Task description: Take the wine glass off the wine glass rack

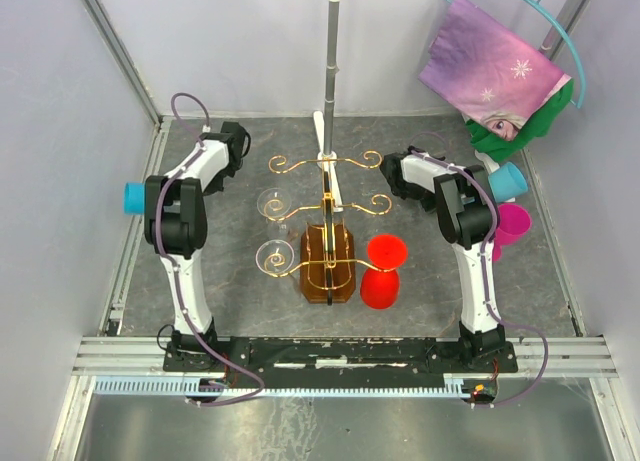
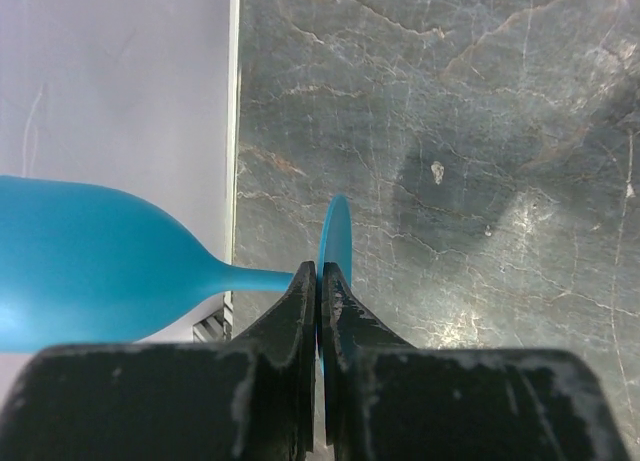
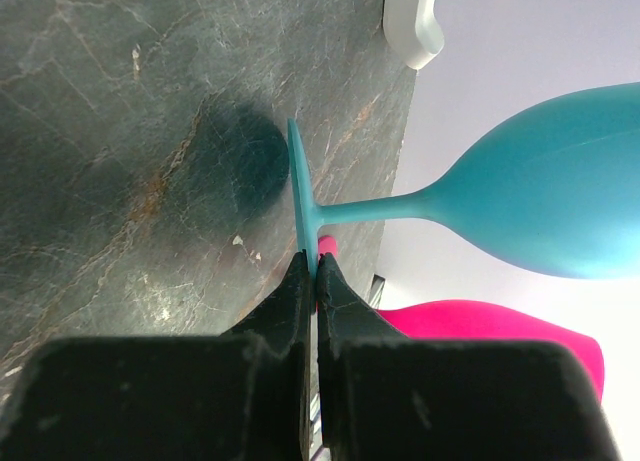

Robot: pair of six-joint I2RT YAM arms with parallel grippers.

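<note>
Nearest, a red glass (image 1: pixel 383 273) appears to hang at the near right of the rack (image 1: pixel 326 266). A clear glass (image 1: pixel 272 256) hangs at the near left, with a second clear glass (image 1: pixel 270 203) just behind it. The farthest pair of curls looks bare.

Farther back, neither gripper is free. The left gripper (image 2: pixel 320 273) is clamped on the thin foot of a blue glass (image 2: pixel 90 266), held well left of the rack, its stem level and its bowl pointing out toward the side wall. The right gripper (image 3: pixel 313 266) is likewise pinched on the foot of a teal glass (image 3: pixel 560 186), out to the right of the rack with its bowl outward and a pink glass (image 3: pixel 500 326) just beside it.

So both held glasses are off the rack. Of those on it, the clear pair lies inward of the left arm, and the red one inward of the right. I judge a gripper must put down its load before reaching in
</note>
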